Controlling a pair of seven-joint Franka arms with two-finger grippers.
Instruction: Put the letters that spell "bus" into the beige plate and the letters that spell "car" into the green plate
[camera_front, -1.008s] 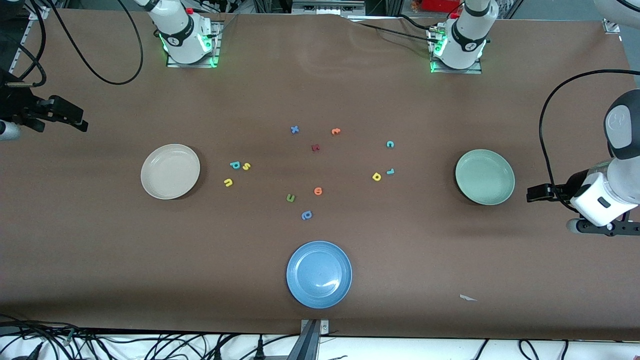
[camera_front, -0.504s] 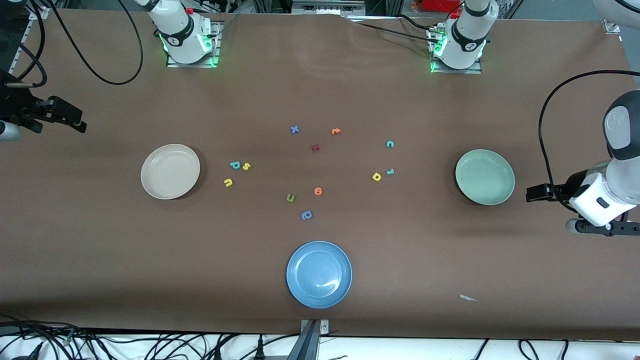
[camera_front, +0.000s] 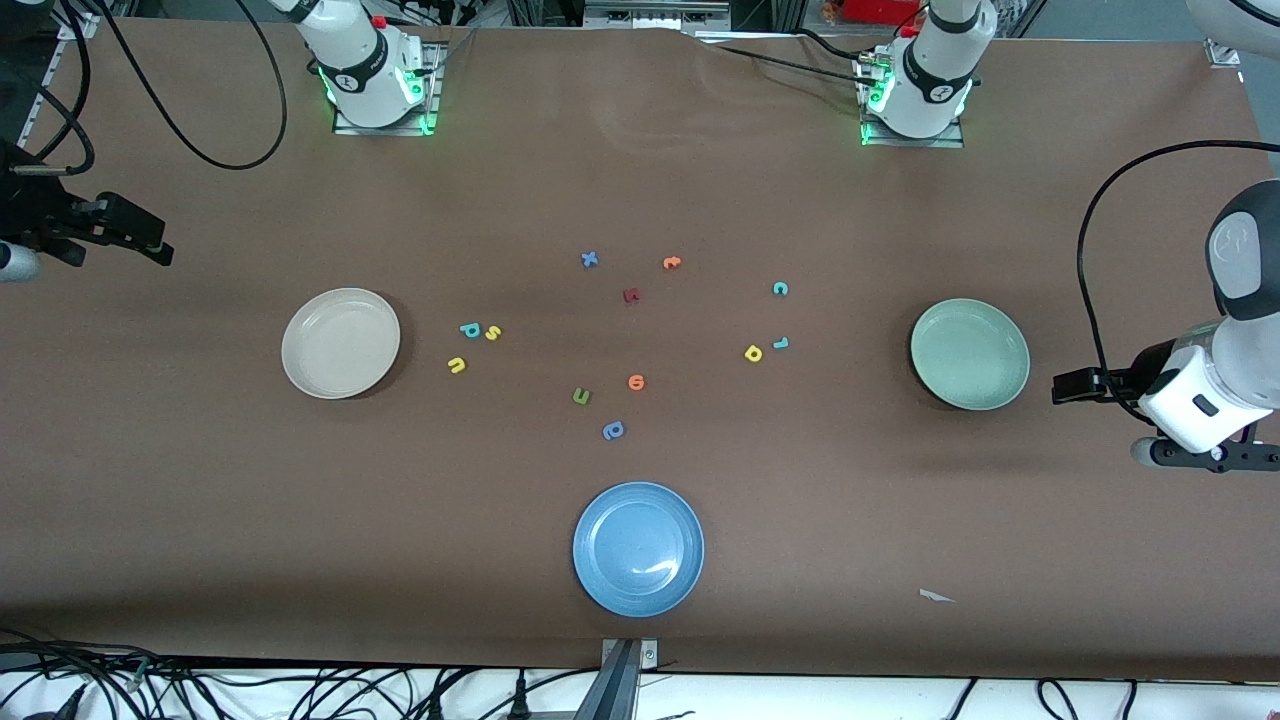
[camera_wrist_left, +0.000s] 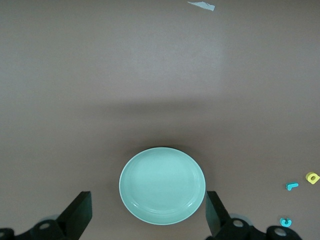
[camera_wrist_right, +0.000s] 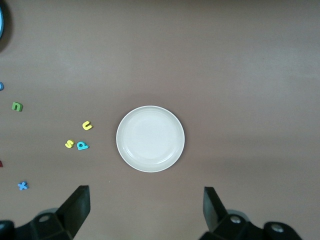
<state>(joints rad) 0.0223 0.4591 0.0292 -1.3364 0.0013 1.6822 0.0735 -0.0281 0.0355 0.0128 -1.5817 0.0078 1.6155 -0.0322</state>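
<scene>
No step started: both plates empty, all letters on bench. Left hand (camera_wrist_left: 145, 222) gaping, empty, high over green plate (camera_front: 969, 354); right hand (camera_wrist_right: 145, 215) likewise over beige plate (camera_front: 340, 343). Next: descend on one tiny letter, e.g. teal b (camera_front: 470, 330); precise pinch needed.

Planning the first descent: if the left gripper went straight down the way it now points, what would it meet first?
Most likely the green plate, which lies empty between the open fingers of the left gripper in the wrist view; height above it is unclear.

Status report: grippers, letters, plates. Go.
Left gripper, right gripper open, empty, high over table ends. Beige plate, green plate empty. All letters on table. Nothing obstructing.
</scene>
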